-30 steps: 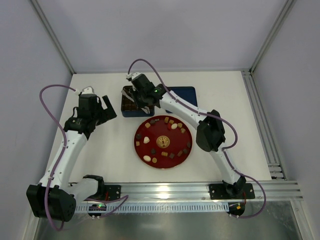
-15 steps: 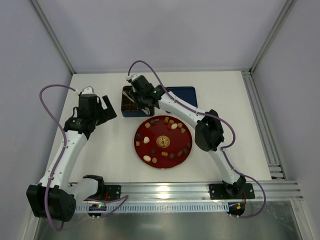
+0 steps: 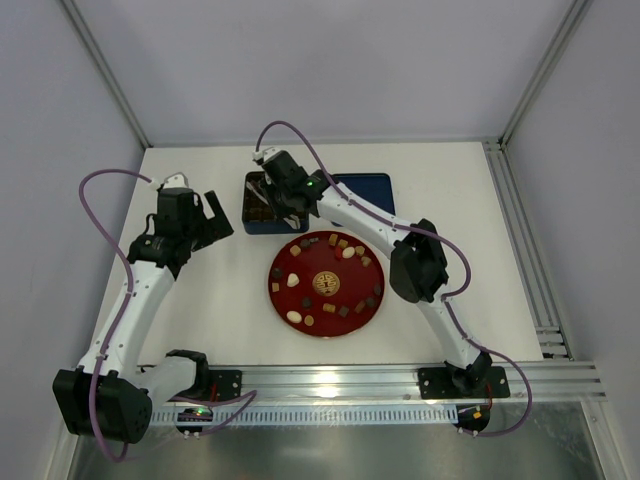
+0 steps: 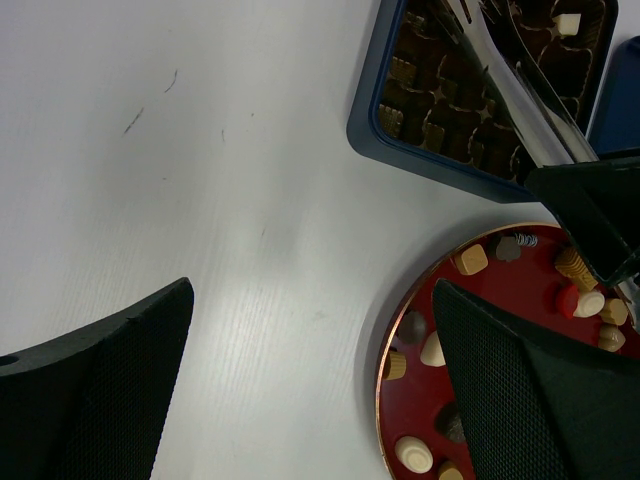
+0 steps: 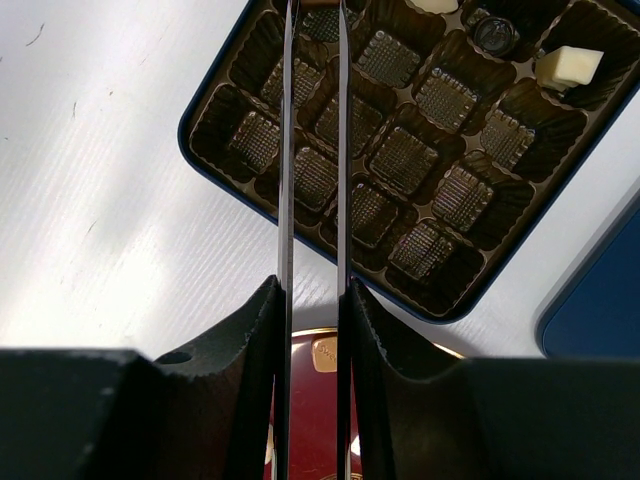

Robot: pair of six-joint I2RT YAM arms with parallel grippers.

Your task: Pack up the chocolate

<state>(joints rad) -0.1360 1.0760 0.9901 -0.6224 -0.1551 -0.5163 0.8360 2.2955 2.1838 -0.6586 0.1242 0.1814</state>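
Over on the left side of the table, my left hand point(image 3: 217, 214) hung idle with its fingers spread wide and nothing between them, well apart from the packing. Next to the right sat the dark blue tin point(image 4: 365, 100), its grid of brown cells mostly bare. I could make out only a few filled ones along the far side, among them a dark round piece point(image 5: 495, 35) and a white square piece point(image 5: 570, 65). My right hand point(image 5: 312, 290) was over that tin, clamped on a pair of thin metal tongs point(image 5: 285, 150) that reached toward the far corner cells. A sliver of brown point(image 5: 318, 5) showed between the tips at the edge of the wrist view, but I could not tell whether it was a held piece or one already seated. Nearer me and further right, the red plate point(image 3: 352, 285) carried the bulk of the chocolate point(image 3: 348, 253), scattered in a ring around the gold emblem. Just right of the tin lay a blue lid point(image 3: 365, 188), flat on the table. I judged the job barely begun: a handful packed, nearly everything yet to move, and the lid not yet on.
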